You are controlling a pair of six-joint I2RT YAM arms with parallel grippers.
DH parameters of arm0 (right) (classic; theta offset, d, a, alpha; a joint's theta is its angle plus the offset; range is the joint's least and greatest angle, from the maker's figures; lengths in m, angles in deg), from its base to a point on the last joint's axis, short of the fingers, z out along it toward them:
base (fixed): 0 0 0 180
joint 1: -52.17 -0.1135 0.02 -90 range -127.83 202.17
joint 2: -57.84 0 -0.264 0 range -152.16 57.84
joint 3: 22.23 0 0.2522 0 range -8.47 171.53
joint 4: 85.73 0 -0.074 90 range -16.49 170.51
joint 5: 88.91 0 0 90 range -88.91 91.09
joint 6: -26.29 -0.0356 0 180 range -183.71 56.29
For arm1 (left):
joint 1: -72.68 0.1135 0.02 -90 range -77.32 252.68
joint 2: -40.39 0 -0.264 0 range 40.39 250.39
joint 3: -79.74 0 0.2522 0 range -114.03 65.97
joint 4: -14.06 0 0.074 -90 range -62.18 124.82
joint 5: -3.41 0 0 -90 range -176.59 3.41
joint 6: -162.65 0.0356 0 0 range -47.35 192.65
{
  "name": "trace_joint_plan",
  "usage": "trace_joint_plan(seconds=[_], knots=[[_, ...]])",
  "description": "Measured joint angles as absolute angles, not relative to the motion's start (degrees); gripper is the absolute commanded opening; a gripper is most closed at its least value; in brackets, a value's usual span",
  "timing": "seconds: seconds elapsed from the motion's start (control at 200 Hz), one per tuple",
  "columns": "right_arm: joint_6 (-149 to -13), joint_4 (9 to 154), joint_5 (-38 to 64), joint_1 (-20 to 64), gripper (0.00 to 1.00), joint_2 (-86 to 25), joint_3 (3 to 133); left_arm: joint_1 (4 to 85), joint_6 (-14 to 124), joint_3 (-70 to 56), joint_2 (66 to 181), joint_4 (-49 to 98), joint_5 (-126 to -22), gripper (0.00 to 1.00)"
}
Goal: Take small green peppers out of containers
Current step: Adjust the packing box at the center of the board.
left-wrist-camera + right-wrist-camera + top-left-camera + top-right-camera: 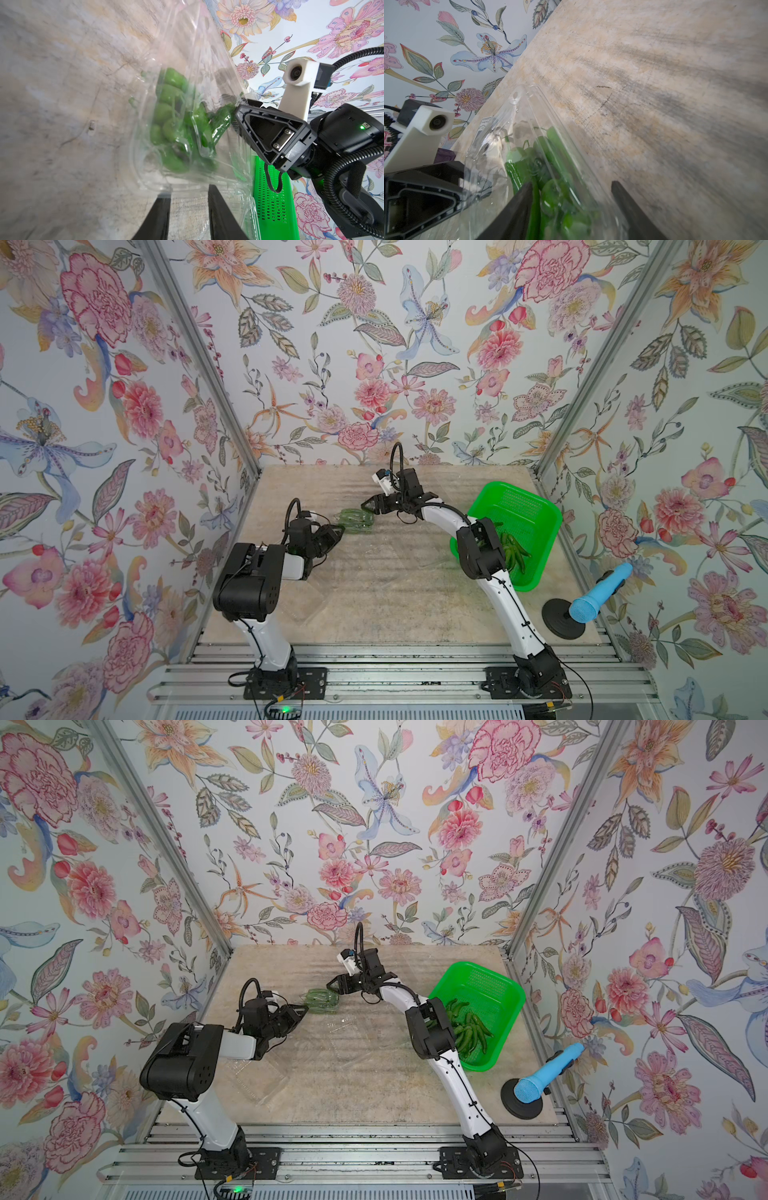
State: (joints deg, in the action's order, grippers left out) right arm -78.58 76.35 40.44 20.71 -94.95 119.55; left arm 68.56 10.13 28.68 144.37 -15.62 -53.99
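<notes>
A clear container (pixel 356 521) (pixel 322 1001) packed with small green peppers (pixel 172 122) lies mid-table between both arms. My left gripper (pixel 188 192) (pixel 340 528) is part open at its near rim; clear plastic covers one fingertip. My right gripper (pixel 570 185) (pixel 368 504) is part shut at the opposite end, a finger on each side of the plastic shell, and peppers (pixel 550 187) show through between them. More peppers (pixel 515 552) (pixel 469 1029) lie loose in the green basket (pixel 540 506).
Two empty clear containers (pixel 257 1077) (pixel 345 1029) lie on the table, one by the left arm and one in the middle. A blue microphone (pixel 598 593) on a black round stand sits at the front right. Walls close in three sides.
</notes>
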Motion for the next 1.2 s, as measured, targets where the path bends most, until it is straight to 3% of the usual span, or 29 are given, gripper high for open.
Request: trace_joint_plan(seconds=[1.201], knots=[[-78.4, 77.0, 38.5, 20.9, 0.61, -92.8, 116.2, 68.9, 9.2, 26.3, 147.5, -16.0, -52.6, 0.32]])
